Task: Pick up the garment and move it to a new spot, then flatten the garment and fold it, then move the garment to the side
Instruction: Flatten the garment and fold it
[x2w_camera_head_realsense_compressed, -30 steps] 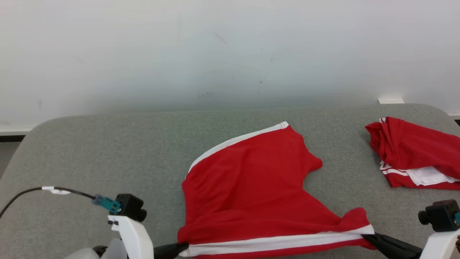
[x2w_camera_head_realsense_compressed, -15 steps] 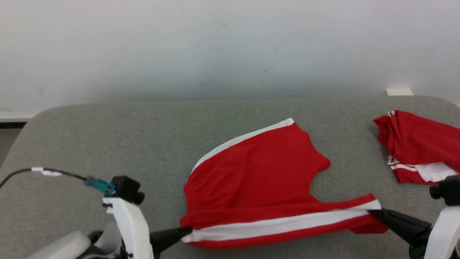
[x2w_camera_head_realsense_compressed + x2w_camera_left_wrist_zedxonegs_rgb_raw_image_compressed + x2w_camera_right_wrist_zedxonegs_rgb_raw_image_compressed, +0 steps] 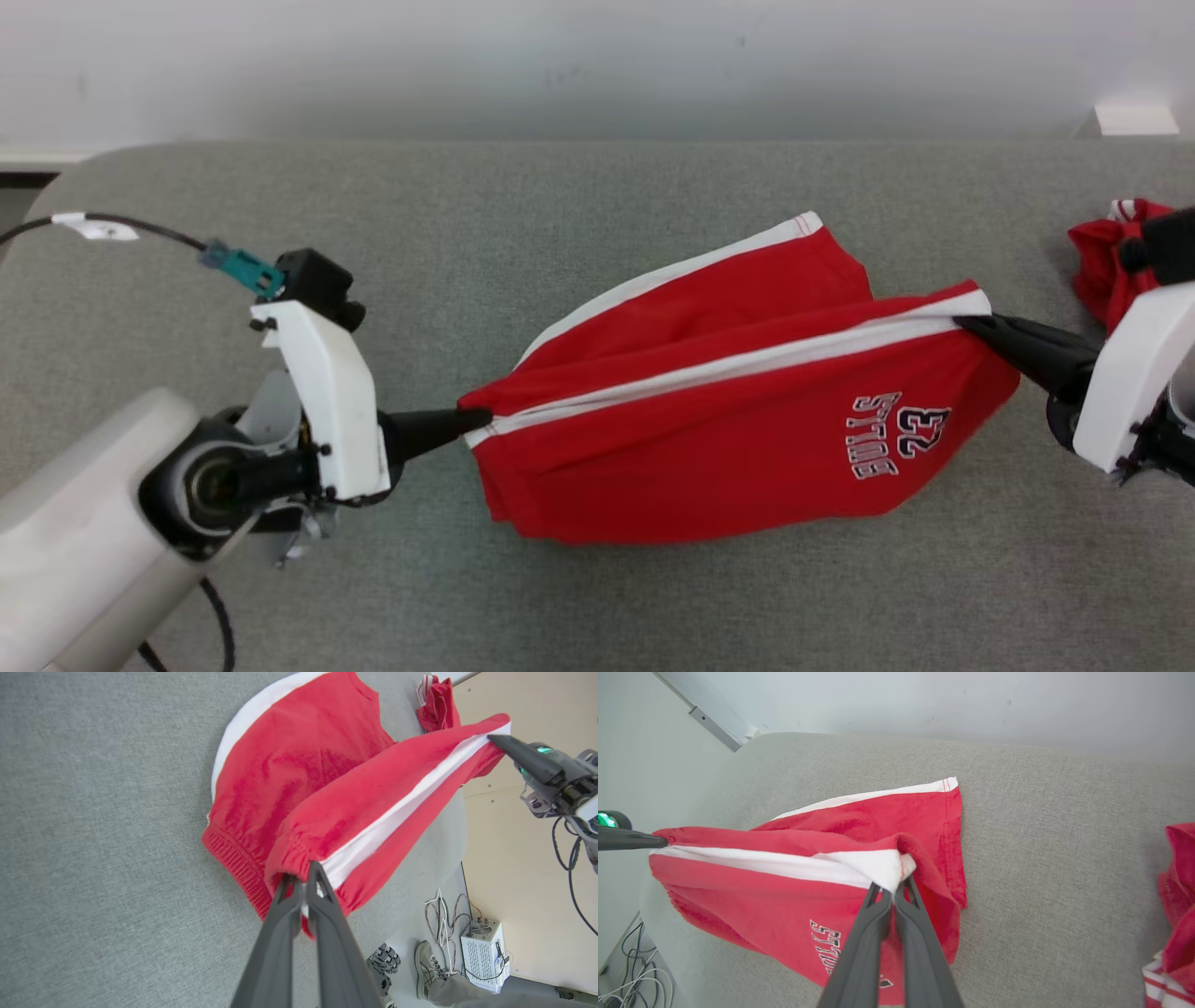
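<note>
The garment (image 3: 728, 411) is a pair of red shorts with white side stripes and a white-edged dark "23" print. It hangs stretched between my two grippers above the grey table (image 3: 579, 196), its far leg still resting on the cloth surface. My left gripper (image 3: 481, 417) is shut on the waistband end (image 3: 303, 877). My right gripper (image 3: 966, 324) is shut on the white-striped hem end (image 3: 892, 877). In the left wrist view the right gripper (image 3: 495, 739) pinches the far corner.
Another red garment (image 3: 1102, 257) lies crumpled at the table's right side, also in the right wrist view (image 3: 1176, 905). Beside the table a person's shoe (image 3: 425, 970), a white box (image 3: 483, 954) and cables rest on the floor.
Both grippers have lifted the near edge of the shorts up and carried it toward the far side, so the printed face now hangs showing. The head camera has tilted down.
</note>
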{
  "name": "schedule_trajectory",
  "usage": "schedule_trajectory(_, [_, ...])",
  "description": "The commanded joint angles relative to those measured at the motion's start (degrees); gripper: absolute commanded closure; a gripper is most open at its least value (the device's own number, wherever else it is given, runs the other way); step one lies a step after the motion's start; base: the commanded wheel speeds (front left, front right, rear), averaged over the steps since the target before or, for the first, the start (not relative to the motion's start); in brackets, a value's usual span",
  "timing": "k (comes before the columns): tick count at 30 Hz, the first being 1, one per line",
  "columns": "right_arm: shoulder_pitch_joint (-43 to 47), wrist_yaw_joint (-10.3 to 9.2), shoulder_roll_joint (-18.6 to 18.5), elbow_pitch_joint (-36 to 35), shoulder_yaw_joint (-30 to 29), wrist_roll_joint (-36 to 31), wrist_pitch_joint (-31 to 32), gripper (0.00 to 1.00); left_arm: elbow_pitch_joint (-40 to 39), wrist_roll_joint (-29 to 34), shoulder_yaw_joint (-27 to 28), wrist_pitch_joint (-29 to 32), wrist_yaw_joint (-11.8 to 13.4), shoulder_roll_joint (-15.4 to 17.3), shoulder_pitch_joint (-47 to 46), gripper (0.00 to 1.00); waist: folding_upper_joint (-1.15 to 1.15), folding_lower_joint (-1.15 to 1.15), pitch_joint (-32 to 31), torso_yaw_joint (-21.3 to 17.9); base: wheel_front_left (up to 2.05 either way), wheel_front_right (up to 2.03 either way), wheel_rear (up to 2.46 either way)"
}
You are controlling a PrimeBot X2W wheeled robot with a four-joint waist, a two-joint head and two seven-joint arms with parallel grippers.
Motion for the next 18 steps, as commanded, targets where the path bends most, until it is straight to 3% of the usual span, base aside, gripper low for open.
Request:
schedule_trajectory(1, [-2.52,-0.15,1.88,2.52,-0.49,-0.83,0.53,1.00,1.89,0.83,0.07,1.04,-0.51,-1.01,-1.99,1.00,0.00,-0.01,2.54,0.94,0.00,0.00,0.00])
schedule_trajectory(18, [-17.53,-0.15,15.65,24.64,-0.65,-4.15,5.14,1.00,18.13,4.22,-0.45,3.82,-3.68,-9.16,-13.50,1.00,0.00,-0.01,10.06,2.99,0.00,0.00,0.00])
